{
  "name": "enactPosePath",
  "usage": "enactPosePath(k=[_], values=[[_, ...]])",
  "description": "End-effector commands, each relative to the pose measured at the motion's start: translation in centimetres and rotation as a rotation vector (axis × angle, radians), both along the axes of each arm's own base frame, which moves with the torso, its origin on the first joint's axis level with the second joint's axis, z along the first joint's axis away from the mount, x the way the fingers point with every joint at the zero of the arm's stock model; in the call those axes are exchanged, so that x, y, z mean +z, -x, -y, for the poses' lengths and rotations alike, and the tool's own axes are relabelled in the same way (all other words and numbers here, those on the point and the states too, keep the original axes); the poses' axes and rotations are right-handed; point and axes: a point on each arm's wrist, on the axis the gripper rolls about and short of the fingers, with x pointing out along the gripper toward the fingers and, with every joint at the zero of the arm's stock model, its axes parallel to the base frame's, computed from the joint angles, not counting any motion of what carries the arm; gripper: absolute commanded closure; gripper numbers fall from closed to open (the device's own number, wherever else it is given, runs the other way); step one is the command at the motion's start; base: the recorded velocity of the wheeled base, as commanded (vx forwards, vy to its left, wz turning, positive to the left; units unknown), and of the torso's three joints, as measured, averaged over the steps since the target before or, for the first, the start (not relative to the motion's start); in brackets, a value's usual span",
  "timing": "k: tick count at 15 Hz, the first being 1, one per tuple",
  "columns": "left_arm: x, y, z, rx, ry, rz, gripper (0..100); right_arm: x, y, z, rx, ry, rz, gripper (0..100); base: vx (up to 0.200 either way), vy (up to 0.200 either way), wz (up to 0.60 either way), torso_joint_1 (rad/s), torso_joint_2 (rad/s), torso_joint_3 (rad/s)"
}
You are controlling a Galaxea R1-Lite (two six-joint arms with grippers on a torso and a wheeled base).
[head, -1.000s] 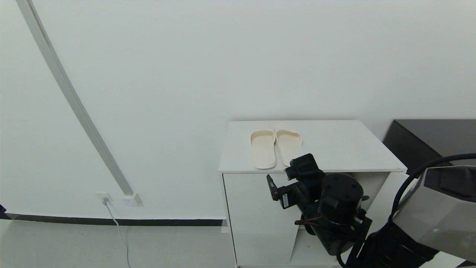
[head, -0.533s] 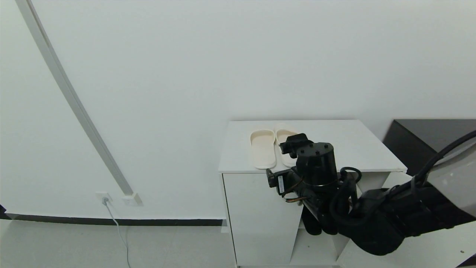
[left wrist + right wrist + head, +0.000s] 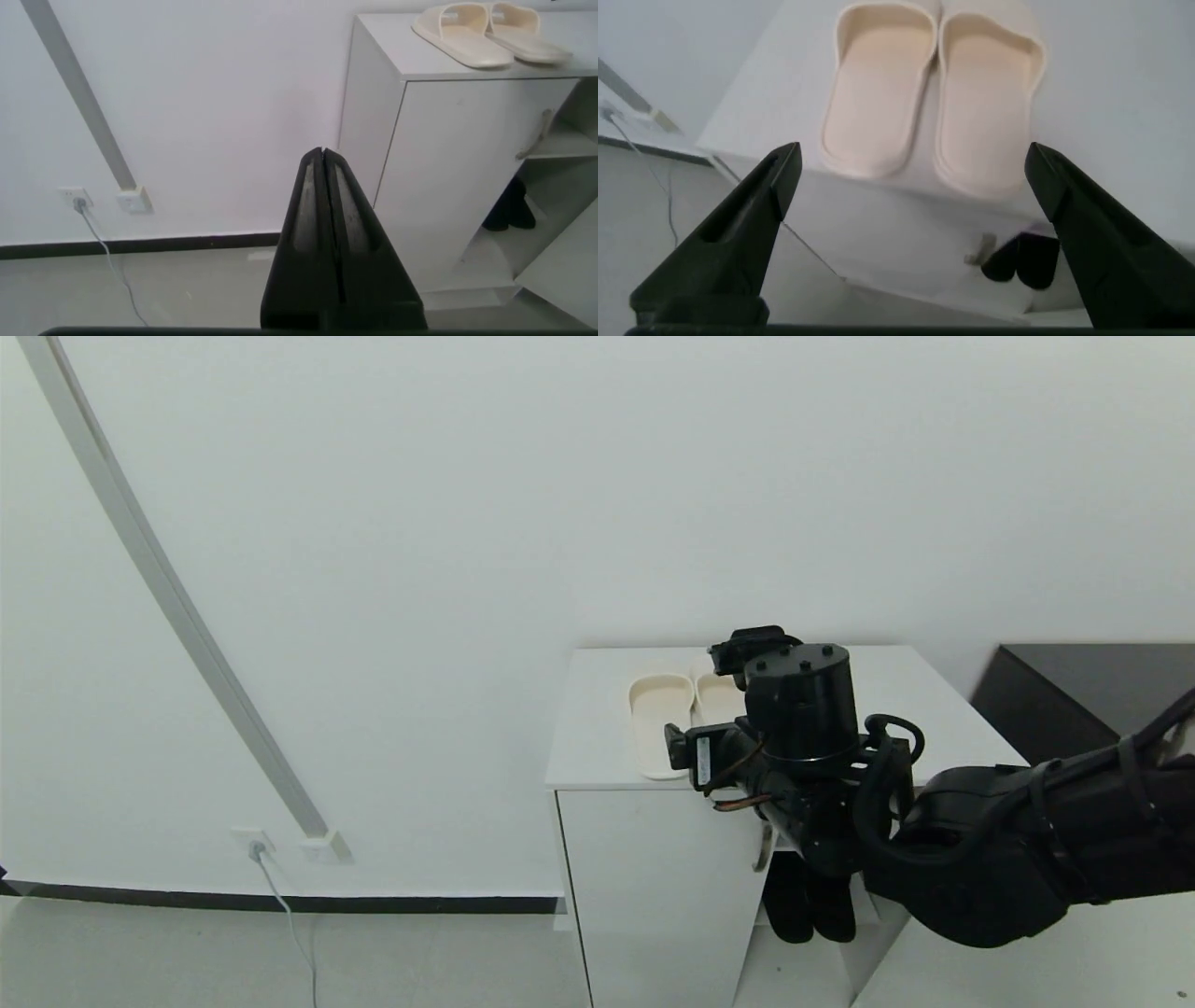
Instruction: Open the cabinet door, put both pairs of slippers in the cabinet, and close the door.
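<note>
A cream pair of slippers (image 3: 665,721) lies on top of the white cabinet (image 3: 653,877). My right gripper (image 3: 742,653) hangs just above that pair at the cabinet's front edge. In the right wrist view it (image 3: 912,154) stands wide open with the cream slippers (image 3: 934,93) between and beyond its fingers, touching nothing. A black pair of slippers (image 3: 810,905) stands inside the cabinet on a low shelf, also seen as dark slippers (image 3: 512,207). The cabinet door (image 3: 570,271) is swung open. My left gripper (image 3: 324,159) is shut on nothing, low and left of the cabinet.
A dark piece of furniture (image 3: 1092,681) stands right of the cabinet. A grey conduit (image 3: 159,579) runs slantwise down the wall to a socket with a cable (image 3: 252,847). Bare floor lies left of the cabinet. A door handle (image 3: 534,135) shows on the cabinet's closed panel edge.
My right arm rose a little and shifted at the cabinet's top front edge, by the cream slippers. The head camera shifted slightly. The black slippers inside have come into sight.
</note>
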Motion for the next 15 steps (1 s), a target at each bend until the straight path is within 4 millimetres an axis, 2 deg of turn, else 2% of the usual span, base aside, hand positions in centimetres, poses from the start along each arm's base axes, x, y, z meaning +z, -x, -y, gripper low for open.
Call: enactPosePath(k=[1, 3, 7, 11, 15], values=[[0.0, 0.0, 0.0, 0.000, 0.000, 0.000, 100, -0.1, 0.2, -0.3, 0.002, -0.006, 0.006, 0, 0.200, 0.000, 0.00, 0.007, 0.01, -0.002], [0.0, 0.0, 0.0, 0.002, 0.002, 0.000, 100, -0.6, 0.1, -0.4, -0.011, -0.015, 0.020, 0, 0.200, 0.000, 0.00, 0.010, 0.00, 0.007], [0.0, 0.0, 0.0, 0.002, 0.002, 0.000, 100, -3.3, -0.6, -0.9, -0.015, -0.001, 0.007, 0, 0.000, 0.000, 0.00, 0.000, 0.00, 0.000], [0.0, 0.0, 0.0, 0.002, 0.002, 0.000, 100, -6.6, -2.8, -1.7, -0.036, 0.004, 0.010, 0, 0.000, 0.000, 0.00, 0.000, 0.00, 0.000], [0.0, 0.0, 0.0, 0.002, 0.002, 0.000, 100, -7.3, -5.7, -1.8, -0.070, -0.020, 0.030, 0, 0.000, 0.000, 0.00, 0.000, 0.00, 0.000]])
